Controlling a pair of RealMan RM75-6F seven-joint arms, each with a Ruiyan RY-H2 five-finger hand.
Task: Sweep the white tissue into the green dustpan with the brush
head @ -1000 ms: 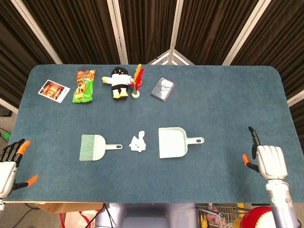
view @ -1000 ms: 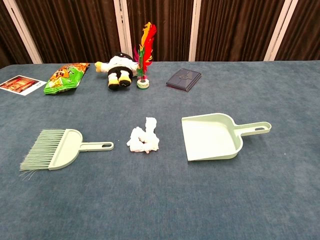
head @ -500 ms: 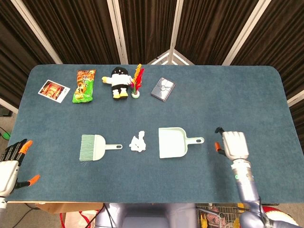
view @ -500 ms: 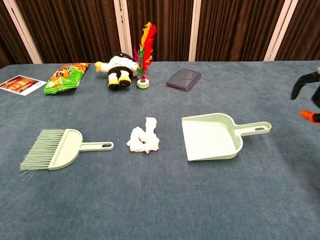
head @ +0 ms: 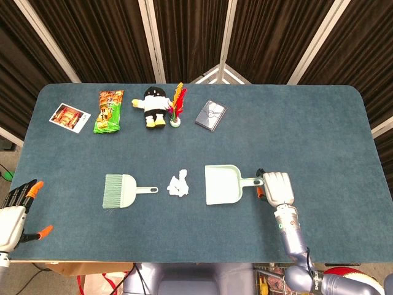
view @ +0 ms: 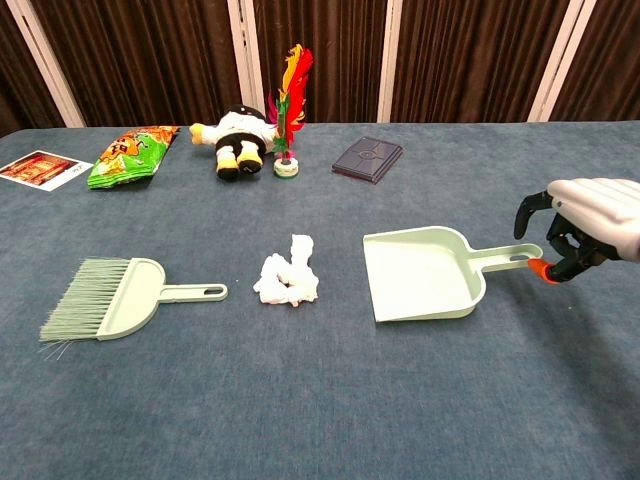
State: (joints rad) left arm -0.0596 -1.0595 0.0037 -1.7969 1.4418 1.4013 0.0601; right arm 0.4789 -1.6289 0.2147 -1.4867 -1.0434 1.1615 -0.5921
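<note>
A crumpled white tissue [head: 178, 183] [view: 288, 280] lies mid-table between the two tools. To its left is the pale green brush [head: 121, 190] [view: 115, 298], handle pointing at the tissue. The green dustpan [head: 222, 184] [view: 425, 275] sits to the right, mouth facing the tissue and handle pointing right. My right hand [head: 277, 187] [view: 580, 225] hovers at the tip of the dustpan handle, its fingers spread on either side of it and not closed. At the table's near left corner, far from the brush, my left hand [head: 15, 212] holds nothing, fingers apart.
Along the far side of the table lie a photo card [head: 69, 117], a green snack bag [head: 108, 110], a plush toy [head: 155, 106], a feathered shuttlecock [head: 177, 107] and a dark booklet [head: 210, 115]. Blue cloth covers the table [head: 307, 123].
My right hand has travelled left from near the table's right edge to the end of the dustpan handle. The left hand has barely shifted. Tissue, brush and dustpan have not moved.
</note>
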